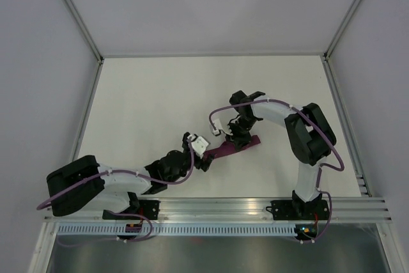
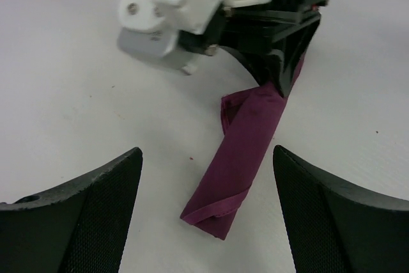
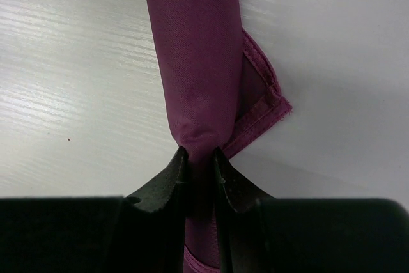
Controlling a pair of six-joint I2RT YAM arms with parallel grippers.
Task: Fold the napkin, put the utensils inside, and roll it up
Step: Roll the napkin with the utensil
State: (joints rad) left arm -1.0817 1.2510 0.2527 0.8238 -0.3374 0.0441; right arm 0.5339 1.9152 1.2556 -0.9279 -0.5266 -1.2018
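Napkin [image 1: 231, 148] is rolled into a narrow tube and lies flat on the counter [image 1: 160, 94], slanting up to the right in top view.

R claw [image 1: 240, 136] sits over the napkin towards its right end and pinches it. In R wrist view both fingers [image 3: 167, 180] squeeze the cloth [image 3: 198, 62] into a tight neck, and a short bit of roll runs on under the claw [image 3: 198, 153]. A hemmed corner of the napkin sticks out flat beside the roll, just right of the pinch.

L claw [image 1: 206, 156] is at the napkin's opposite, lower-left end, spread wide. In L wrist view its fingers [image 2: 83, 209] stand either side of that end, neither touching the cloth [image 2: 246, 158]. That end looks looser, w/ the outer layer wrapping diagonally across it. The R claw's black body [image 2: 281, 62] is clamped further up the napkin.

Can't tell what's inside the roll.
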